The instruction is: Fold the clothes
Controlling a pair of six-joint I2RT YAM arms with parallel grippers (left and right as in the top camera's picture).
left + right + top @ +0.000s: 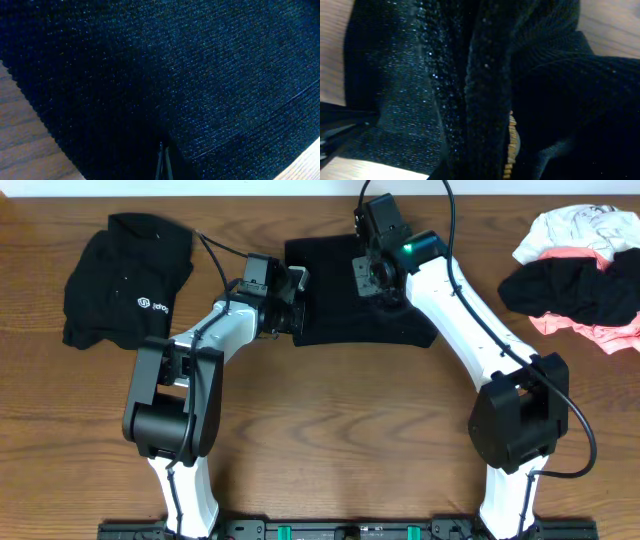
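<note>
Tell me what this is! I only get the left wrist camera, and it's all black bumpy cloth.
Observer: From overhead, it's a black garment spread out in the middle of the table.
Operator: Is the other arm helping?
Observer: Yes, the right gripper is holding up part of the same garment, nearer its far edge.
Operator: Are there more clothes?
Observer: A folded black one with a white logo lies far left.
Operator: Anything else?
Observer: A pile of white, black and pink clothes sits far right.

logo garment (pixel 125 280) left | partly lifted garment (pixel 340 318) centre | garment pile (pixel 585 275) right | all on table (pixel 330 420)
</note>
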